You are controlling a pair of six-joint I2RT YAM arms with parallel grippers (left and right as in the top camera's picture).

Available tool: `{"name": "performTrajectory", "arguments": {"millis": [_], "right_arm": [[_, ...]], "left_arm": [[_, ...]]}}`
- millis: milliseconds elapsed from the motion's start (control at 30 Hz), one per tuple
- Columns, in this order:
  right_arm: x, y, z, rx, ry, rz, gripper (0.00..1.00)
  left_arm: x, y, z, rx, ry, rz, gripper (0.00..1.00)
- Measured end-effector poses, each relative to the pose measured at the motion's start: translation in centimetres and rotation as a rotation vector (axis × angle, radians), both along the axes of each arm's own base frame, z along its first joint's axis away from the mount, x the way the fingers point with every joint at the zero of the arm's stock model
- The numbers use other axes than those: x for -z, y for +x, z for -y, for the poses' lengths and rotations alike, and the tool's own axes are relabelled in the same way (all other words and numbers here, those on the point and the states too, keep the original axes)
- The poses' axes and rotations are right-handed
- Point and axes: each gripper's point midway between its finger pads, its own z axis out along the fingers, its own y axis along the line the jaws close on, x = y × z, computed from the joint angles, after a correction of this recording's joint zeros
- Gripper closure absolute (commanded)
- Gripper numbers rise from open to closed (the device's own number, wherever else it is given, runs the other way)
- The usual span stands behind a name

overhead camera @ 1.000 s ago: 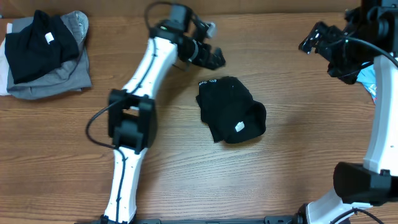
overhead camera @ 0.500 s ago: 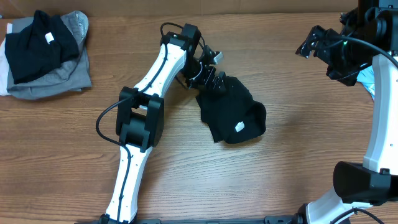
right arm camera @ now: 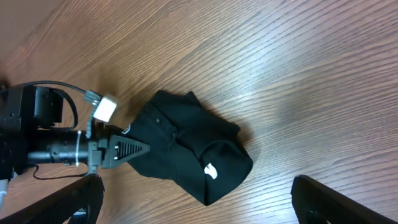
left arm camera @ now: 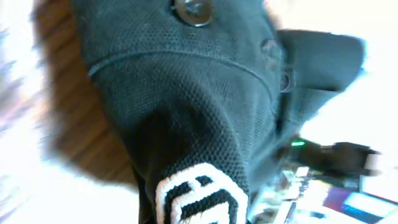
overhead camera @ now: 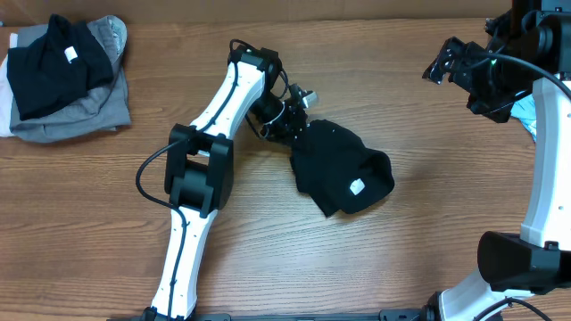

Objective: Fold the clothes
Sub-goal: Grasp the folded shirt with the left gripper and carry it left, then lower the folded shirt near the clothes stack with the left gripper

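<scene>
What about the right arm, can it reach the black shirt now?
Probably yes: only bare table lies between the open right gripper and the shirt, and the left gripper is shut on its far edge.

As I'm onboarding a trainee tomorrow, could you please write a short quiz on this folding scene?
1. Which claw is shut on the black shirt?
2. True or false: the right claw is gripping cloth.
3. In the overhead view, the stack of other clothes lies: A) top left, B) bottom right, C) under the black shirt.
Key: 1. The left claw, at the shirt's upper-left edge. 2. False; it is open and empty. 3. A.
</scene>
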Motion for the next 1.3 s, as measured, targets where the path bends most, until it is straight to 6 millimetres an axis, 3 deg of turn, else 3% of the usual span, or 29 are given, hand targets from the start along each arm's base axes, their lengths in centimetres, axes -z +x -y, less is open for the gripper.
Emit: {"name": "performTrajectory", "arguments": {"millis": [233, 333, 433, 533, 633, 733, 767, 833, 867, 900, 1067, 1300], "right_arm": [[0.0, 0.0, 0.0, 0.000, 0.000, 0.000, 0.00], [0.0, 0.0, 0.0, -0.001, 0.000, -0.001, 0.00], [0.0, 0.0, 0.0, -0.001, 0.000, -0.001, 0.00], [0.0, 0.0, 0.0, -0.001, 0.000, -0.001, 0.00], [0.0, 0.0, 0.0, -0.007, -0.003, 0.001, 0.00], [0.0, 0.0, 0.0, -0.012, -0.005, 0.003, 0.00], [0.0, 0.0, 0.0, -0.015, -0.006, 0.005, 0.00], [-0.1, 0.2, 0.0, -0.018, -0.008, 0.015, 0.00], [-0.2, 0.5, 0.0, -0.019, -0.009, 0.024, 0.00], [-0.2, 0.7, 0.1, -0.020, -0.010, 0.035, 0.00], [-0.4, 1.2, 0.1, -0.021, -0.013, 0.057, 0.00], [-0.3, 0.9, 0.1, -0.024, -0.013, 0.047, 0.00]], "left_arm": [[-3.1, 1.4, 2.9, -0.079, -0.247, -0.031, 0.96], [-2.4, 4.2, 4.6, -0.129, -0.248, 0.053, 0.96], [-1.2, 6.6, 4.4, -0.217, -0.162, 0.093, 0.96], [-0.1, 9.1, 1.9, -0.334, -0.066, 0.099, 0.96], [1.0, 11.9, -3.0, -0.477, 0.026, 0.088, 0.95], [1.7, 14.0, -9.4, -0.626, 0.098, 0.054, 0.91], [1.9, 14.2, -11.5, -0.673, 0.122, 0.027, 0.82], [2.5, 13.5, -16.2, -0.767, 0.190, -0.067, 0.36], [2.7, 12.6, -17.4, -0.784, 0.223, -0.116, 0.04], [3.0, 11.1, -18.7, -0.799, 0.276, -0.190, 0.00], [3.6, 9.4, -18.7, -0.738, 0.369, -0.188, 0.00], [3.6, 12.1, -18.3, -0.721, 0.339, -0.030, 0.00]]}}
